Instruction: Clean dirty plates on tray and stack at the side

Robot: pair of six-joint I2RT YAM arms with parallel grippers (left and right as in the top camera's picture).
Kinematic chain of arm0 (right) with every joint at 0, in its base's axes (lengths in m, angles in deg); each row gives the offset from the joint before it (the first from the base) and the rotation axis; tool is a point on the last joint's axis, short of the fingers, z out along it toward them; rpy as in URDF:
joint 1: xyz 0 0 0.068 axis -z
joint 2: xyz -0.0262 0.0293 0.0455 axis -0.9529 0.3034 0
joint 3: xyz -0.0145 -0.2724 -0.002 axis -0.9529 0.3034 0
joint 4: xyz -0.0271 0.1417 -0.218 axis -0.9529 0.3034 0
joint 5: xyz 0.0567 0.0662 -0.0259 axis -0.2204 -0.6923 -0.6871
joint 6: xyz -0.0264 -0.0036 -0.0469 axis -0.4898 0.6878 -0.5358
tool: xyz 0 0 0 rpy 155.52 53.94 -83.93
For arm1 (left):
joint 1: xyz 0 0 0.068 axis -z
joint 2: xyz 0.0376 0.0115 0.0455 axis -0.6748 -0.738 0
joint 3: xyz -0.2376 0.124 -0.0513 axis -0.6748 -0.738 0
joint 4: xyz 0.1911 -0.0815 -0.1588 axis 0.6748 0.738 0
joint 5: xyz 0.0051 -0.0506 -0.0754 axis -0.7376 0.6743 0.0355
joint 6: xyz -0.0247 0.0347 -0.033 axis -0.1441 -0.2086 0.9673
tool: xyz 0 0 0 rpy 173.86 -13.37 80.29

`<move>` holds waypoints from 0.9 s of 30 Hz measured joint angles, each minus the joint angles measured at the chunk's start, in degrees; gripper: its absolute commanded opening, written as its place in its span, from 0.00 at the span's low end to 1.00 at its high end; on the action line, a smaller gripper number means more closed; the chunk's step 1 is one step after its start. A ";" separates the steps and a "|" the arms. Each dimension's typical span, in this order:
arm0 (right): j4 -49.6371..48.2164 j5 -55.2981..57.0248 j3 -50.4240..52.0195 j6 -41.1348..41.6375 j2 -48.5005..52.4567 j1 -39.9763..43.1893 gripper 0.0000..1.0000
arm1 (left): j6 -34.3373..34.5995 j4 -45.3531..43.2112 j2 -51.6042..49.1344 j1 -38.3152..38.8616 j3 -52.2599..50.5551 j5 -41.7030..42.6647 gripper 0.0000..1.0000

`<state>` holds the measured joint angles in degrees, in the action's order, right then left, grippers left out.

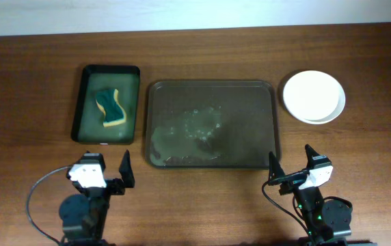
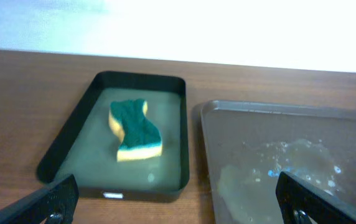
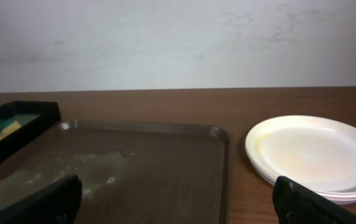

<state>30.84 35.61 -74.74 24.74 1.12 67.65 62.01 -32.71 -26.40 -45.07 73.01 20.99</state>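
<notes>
The dark brown-grey tray (image 1: 264, 102) lies at the table's middle with wet smears and no plates on it; it also shows in the left wrist view (image 2: 228, 143) and the right wrist view (image 3: 184, 168). The white plates (image 1: 313, 96) sit stacked on the table right of the tray, also seen in the right wrist view (image 3: 312, 155). My left gripper (image 1: 106, 174) (image 2: 178, 208) is open and empty near the table's front, below the green tray. My right gripper (image 1: 292, 166) (image 3: 178, 205) is open and empty in front of the tray's right corner.
A smaller dark green tray (image 1: 86, 102) (image 2: 172, 137) holding shallow water stands left of the big tray. A yellow-and-green sponge (image 1: 110, 106) (image 2: 134, 130) lies in it. A pale wall stands behind the table.
</notes>
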 measured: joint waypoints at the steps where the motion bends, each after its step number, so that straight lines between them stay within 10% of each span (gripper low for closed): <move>1: 0.00 0.02 0.00 0.02 0.00 0.00 0.98 | -0.02 -1.49 0.61 0.00 -1.33 0.35 1.00; 8: 0.00 0.00 0.00 0.00 0.00 0.00 0.98 | -0.04 -10.69 5.88 0.00 -7.89 1.73 0.99; 27: 0.00 0.00 0.00 0.00 0.00 0.00 0.98 | -0.17 -2.19 14.36 0.00 -8.20 -2.40 0.99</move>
<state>30.84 35.61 -74.74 24.74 1.12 67.65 61.83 -34.90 -12.04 -45.07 64.82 18.58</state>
